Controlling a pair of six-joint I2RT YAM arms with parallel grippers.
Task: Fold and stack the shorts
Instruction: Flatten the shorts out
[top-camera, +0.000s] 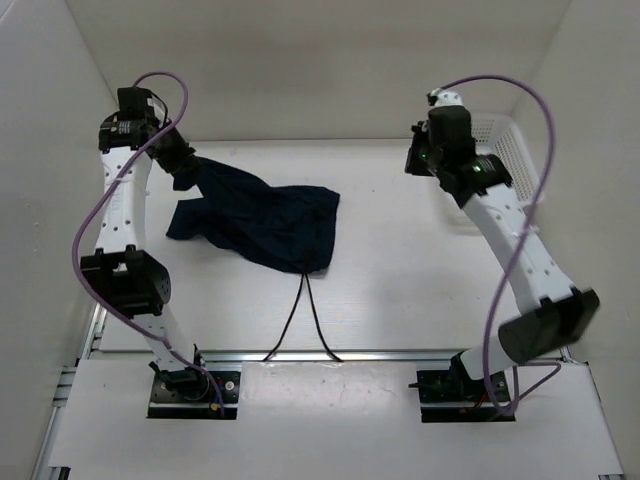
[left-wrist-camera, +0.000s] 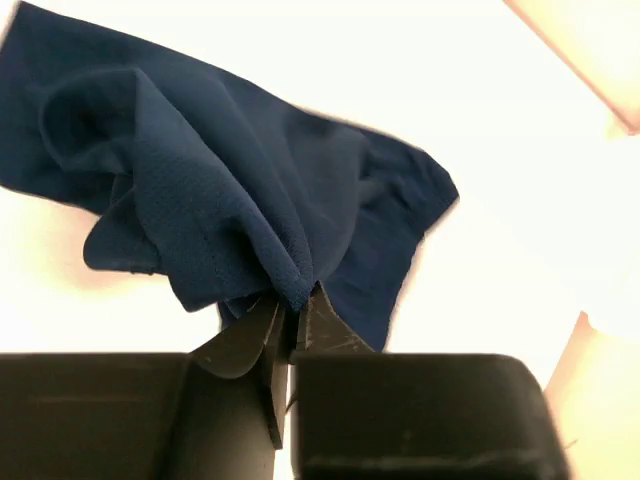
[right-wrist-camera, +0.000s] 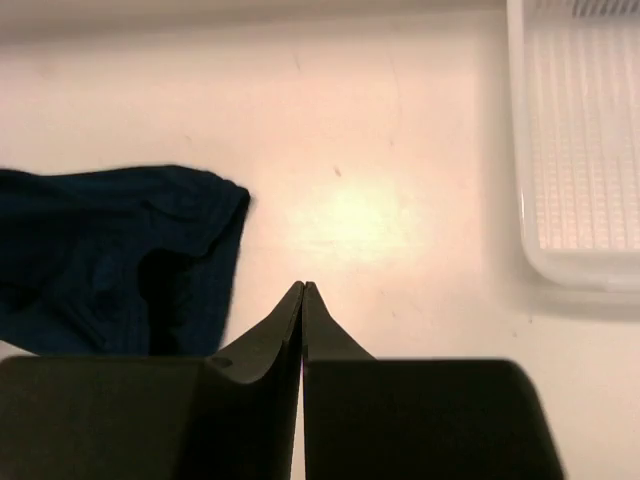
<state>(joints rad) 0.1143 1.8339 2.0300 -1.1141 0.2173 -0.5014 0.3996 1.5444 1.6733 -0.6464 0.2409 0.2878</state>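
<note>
Top external shows crumpled navy soft-fabric shorts (top-camera: 270, 225) on a smooth white table (top-camera: 400, 290). Left gripper (left-wrist-camera: 292, 305) pinches their edge; right gripper (right-wrist-camera: 303, 290) is closed, empty.

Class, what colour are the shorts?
The shorts are dark navy blue, clearest in the left wrist view.
</note>
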